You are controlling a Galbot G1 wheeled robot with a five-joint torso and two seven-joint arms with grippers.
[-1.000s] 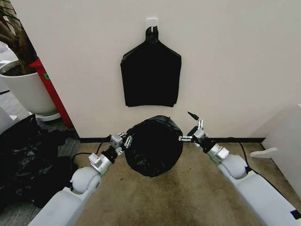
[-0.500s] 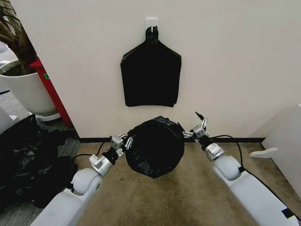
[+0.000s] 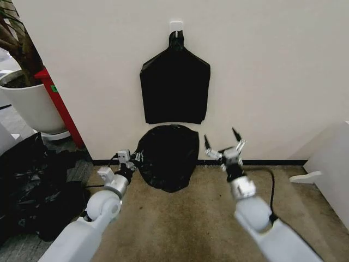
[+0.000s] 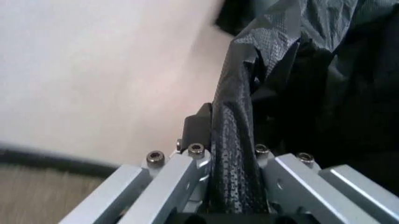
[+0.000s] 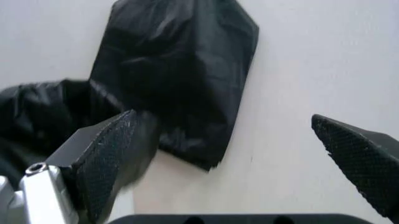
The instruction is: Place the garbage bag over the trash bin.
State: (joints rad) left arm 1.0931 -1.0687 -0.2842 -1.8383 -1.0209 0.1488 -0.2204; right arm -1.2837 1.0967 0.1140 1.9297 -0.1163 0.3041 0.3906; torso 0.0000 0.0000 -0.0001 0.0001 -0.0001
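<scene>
The garbage bag (image 3: 166, 158) shows as a rounded, wrinkly black shape just in front of the wall's baseboard. My left gripper (image 3: 131, 159) is at its left edge and shut on it. In the left wrist view the film (image 4: 234, 154) runs pinched between the metal jaws of that gripper (image 4: 232, 140). My right gripper (image 3: 221, 140) is to the right of the bag, apart from it, fingers spread wide with nothing between them. The right wrist view shows that gripper (image 5: 237, 158), its dark pads (image 5: 112, 158) far apart, and the bag (image 5: 37, 116) off to one side. The trash bin is hidden or out of view.
A flat black shield-shaped bundle (image 3: 174, 87) hangs from a wall hook above the bag. A big white plant pot (image 3: 30, 103) and a red panel (image 3: 60, 103) stand at the left, with a large heap of black plastic (image 3: 32, 191) on the floor. A white object (image 3: 332, 164) sits at the right.
The bag is still a wide, roundish shape, now closer to the wall. The right gripper has come off its edge. The left arm has shifted left.
</scene>
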